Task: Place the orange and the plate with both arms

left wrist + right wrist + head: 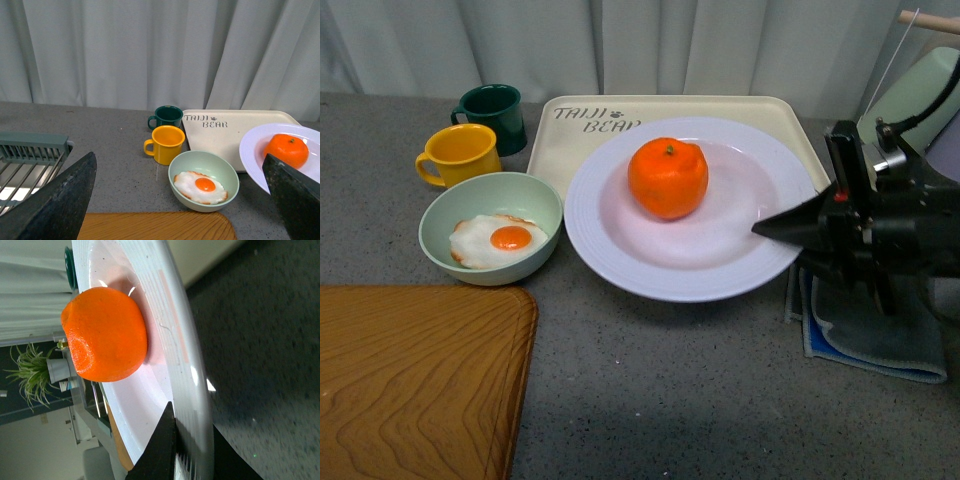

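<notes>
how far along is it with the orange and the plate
Looks done: the orange already sits in the plate. In hand: the right gripper pinches the plate's rim, with the plate partly overlapping the beige tray. The left gripper is open and empty. Left: setting the plate in its final spot, on the beige tray, and letting go.

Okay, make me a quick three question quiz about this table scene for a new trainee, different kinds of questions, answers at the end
1. True or false: the orange lies on the plate.
2. What sits in the green bowl? A) a spoon B) a fried egg C) nothing
3. Which gripper grips the plate's rim?

Key:
1. True.
2. B.
3. The right gripper, its fingers either side of the rim; the left gripper is open and holds nothing.
</notes>
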